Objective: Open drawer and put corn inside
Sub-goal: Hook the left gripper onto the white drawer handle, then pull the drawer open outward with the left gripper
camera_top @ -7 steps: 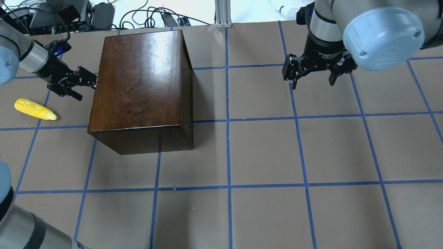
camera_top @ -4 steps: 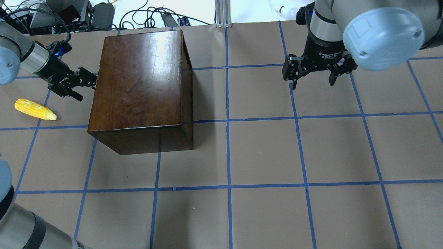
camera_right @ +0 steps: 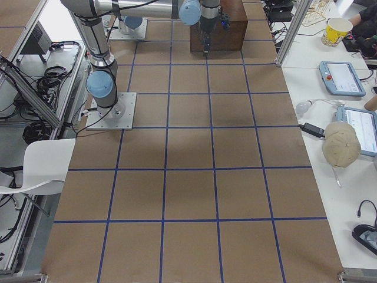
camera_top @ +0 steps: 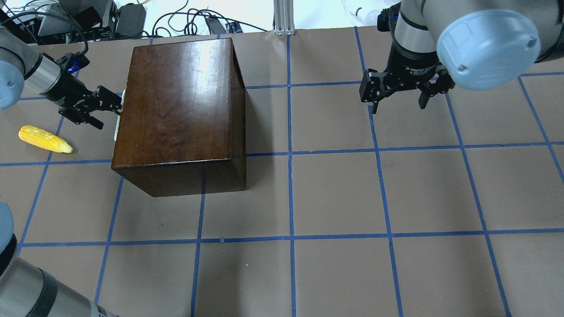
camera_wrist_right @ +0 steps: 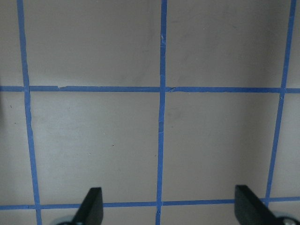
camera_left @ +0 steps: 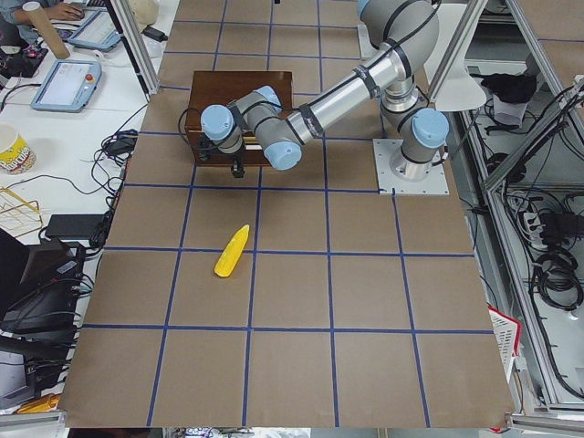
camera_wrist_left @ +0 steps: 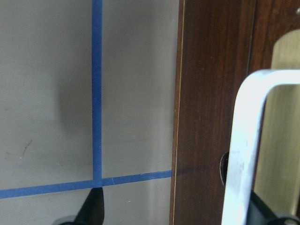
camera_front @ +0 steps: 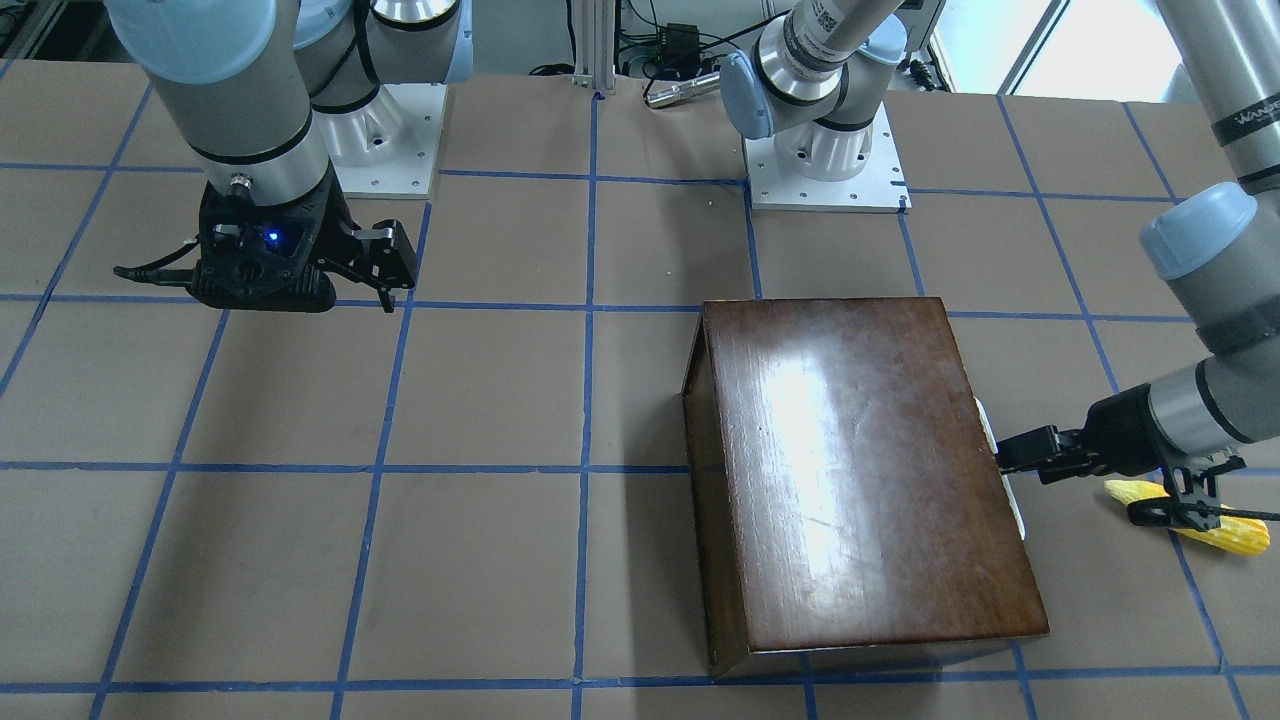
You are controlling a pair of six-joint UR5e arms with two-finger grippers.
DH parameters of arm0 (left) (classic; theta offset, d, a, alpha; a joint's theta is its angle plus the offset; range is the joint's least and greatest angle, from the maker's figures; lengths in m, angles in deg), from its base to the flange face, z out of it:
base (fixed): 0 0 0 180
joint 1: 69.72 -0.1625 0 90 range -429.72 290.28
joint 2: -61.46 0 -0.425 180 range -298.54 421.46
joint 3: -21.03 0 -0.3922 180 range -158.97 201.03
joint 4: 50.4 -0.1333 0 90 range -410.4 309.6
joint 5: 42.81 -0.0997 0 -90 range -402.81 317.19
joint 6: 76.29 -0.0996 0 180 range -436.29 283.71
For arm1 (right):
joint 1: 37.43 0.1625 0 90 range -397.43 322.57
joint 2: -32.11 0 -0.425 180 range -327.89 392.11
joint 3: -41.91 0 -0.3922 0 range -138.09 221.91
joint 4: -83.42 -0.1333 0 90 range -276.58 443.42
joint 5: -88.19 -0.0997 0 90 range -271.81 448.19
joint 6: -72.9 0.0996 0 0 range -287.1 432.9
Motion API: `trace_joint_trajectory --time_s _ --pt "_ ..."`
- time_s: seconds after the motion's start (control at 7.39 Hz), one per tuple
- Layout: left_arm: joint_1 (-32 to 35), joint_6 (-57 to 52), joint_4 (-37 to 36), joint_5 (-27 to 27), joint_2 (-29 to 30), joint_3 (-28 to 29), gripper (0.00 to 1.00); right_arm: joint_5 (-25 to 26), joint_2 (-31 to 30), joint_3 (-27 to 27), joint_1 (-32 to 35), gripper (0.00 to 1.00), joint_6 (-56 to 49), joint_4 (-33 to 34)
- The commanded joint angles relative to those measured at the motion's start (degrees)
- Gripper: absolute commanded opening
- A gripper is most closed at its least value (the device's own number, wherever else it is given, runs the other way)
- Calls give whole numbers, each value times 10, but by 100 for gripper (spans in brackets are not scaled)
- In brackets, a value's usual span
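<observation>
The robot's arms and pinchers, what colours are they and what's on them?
The left arm and right arm are silver-grey tubes with pale blue round joint caps. The left gripper and right gripper are black, two-fingered; the right one bears white lettering. Small blue lights glow at both wrists.

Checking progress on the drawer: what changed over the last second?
The left gripper drew back slightly from the box, and the drawer has begun sliding out, so a pale sliver now shows. The corn and right gripper stayed put.
</observation>
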State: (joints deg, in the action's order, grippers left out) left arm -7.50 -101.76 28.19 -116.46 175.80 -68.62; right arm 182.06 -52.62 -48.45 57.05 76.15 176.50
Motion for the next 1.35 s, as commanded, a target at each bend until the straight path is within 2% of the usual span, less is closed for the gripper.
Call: trace_joint_trajectory --time_s 0.0,1.22 --pt "-14 -5 -1 -1 0 2 100 0 0 0 0 100 0 0" --pt "-50 -25 -15 -14 4 8 100 0 0 0 0 100 0 1"
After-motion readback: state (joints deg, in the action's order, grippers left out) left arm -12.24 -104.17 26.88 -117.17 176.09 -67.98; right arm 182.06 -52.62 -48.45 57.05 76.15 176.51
